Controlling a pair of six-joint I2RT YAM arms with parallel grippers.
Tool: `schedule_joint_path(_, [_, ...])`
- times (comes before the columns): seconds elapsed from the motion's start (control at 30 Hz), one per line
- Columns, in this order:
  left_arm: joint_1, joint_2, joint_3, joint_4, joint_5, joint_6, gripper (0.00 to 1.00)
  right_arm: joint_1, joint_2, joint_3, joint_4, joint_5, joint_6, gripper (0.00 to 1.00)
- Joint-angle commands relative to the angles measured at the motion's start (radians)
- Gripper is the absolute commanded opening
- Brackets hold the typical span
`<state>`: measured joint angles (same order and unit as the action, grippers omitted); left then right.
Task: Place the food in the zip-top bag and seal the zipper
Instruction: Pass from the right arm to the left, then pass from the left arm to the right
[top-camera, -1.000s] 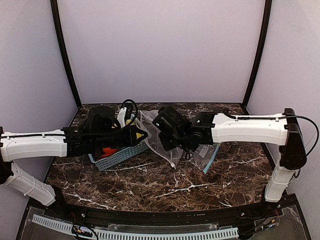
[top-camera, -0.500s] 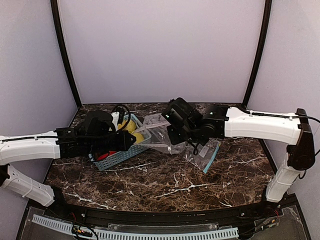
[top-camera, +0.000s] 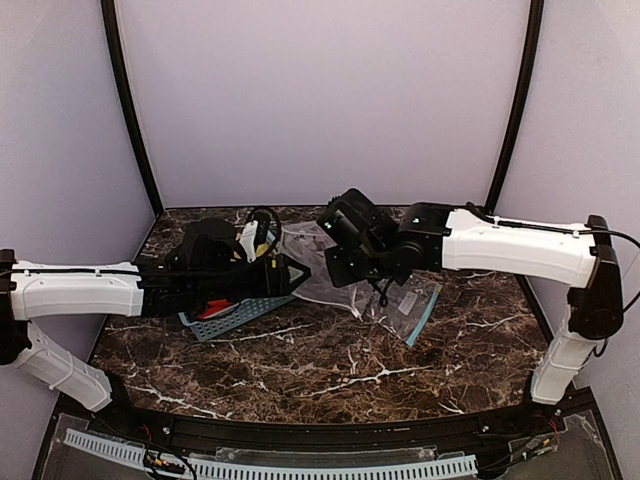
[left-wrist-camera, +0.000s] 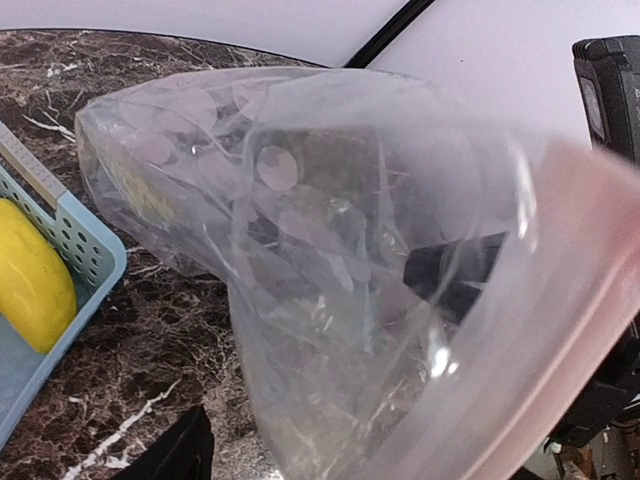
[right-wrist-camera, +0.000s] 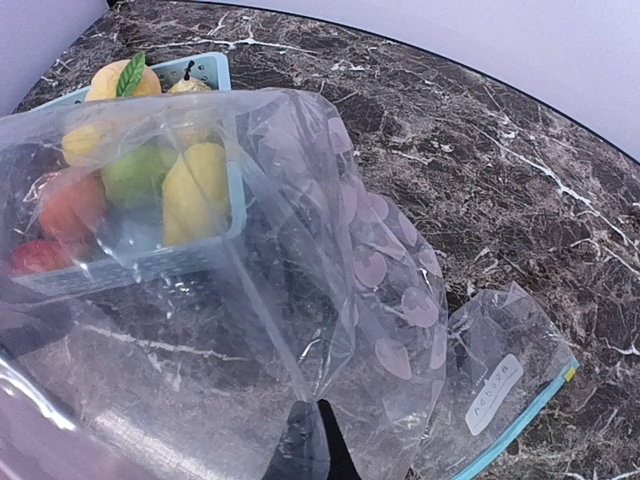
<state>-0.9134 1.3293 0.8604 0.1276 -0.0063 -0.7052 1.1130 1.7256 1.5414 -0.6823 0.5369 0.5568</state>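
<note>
My right pincer is clenched at the bottom centre of the right wrist view. Its two dark tips are pressed together on the film of a clear zip-top plastic bag. In the middle of the top view the bag is held up off the dark brown marble table, between my two arms. Its crumpled film fills most of both wrist views, and in the left wrist view its pinkish zipper strip curves down the right side.

My left pincer reaches in from the left of the top view, its tip just beside the bag's edge. Only one dark finger shows, at the bottom left of the left wrist view, so I cannot tell whether this pincer is released or clenched.

The glossy toy food sits in a light-blue perforated plastic basket at the upper left of the right wrist view, seen mostly through the bag's film. It includes a yellow lemon, a green apple, an orange-yellow fruit with a green leaf and a red piece. In the top view the basket lies on the table under my left arm, left of the bag.

A second clear plastic bag with a blue zipper strip and a white label lies flat on the table at the lower right of the right wrist view.
</note>
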Motion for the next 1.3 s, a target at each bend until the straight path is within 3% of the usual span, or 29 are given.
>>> schedule_joint_path(0.0, [0.004,0.015,-0.043,0.107,0.079,-0.059,0.73,0.003,0.029,0.051,0.016,-0.009,0.006,0.00])
schedule_joint_path(0.1, [0.004,0.022,-0.047,0.110,0.083,-0.082,0.64,0.004,0.037,0.065,0.016,-0.013,0.000,0.00])
schedule_joint_path(0.17, [0.004,0.021,-0.047,0.085,0.063,-0.088,0.45,0.001,0.034,0.064,0.015,-0.022,-0.001,0.02])
schedule_joint_path(0.2, [0.005,0.018,-0.047,0.075,0.047,-0.089,0.29,0.000,0.030,0.060,0.018,-0.037,-0.008,0.04])
schedule_joint_path(0.27, [0.004,0.017,-0.042,0.036,0.025,-0.087,0.12,0.002,0.015,0.041,0.048,-0.086,-0.048,0.14])
schedule_joint_path(0.33, [0.004,0.018,-0.036,0.005,0.019,-0.085,0.03,0.001,-0.016,0.008,0.099,-0.157,-0.099,0.26])
schedule_joint_path(0.47, [0.005,0.019,-0.030,-0.001,0.028,-0.081,0.01,0.002,-0.104,-0.079,0.210,-0.275,-0.172,0.45])
schedule_joint_path(0.57, [0.004,0.015,-0.025,0.002,0.030,-0.074,0.01,0.002,-0.141,-0.107,0.214,-0.277,-0.193,0.46])
schedule_joint_path(0.73, [0.004,0.017,-0.016,-0.014,0.029,-0.063,0.01,0.005,-0.147,-0.104,0.190,-0.237,-0.205,0.37])
schedule_joint_path(1.07, [0.004,0.002,-0.027,-0.040,-0.005,-0.047,0.01,0.005,-0.143,-0.109,0.191,-0.236,-0.207,0.03])
schedule_joint_path(1.17, [0.010,0.000,-0.038,-0.092,-0.039,-0.032,0.01,0.004,-0.155,-0.102,0.176,-0.225,-0.196,0.00])
schedule_joint_path(1.23, [0.015,-0.002,-0.049,-0.103,-0.045,-0.016,0.09,0.005,-0.157,-0.091,0.160,-0.212,-0.186,0.00])
schedule_joint_path(1.27, [0.015,-0.007,-0.054,-0.096,-0.023,-0.003,0.20,0.005,-0.155,-0.084,0.150,-0.205,-0.183,0.00])
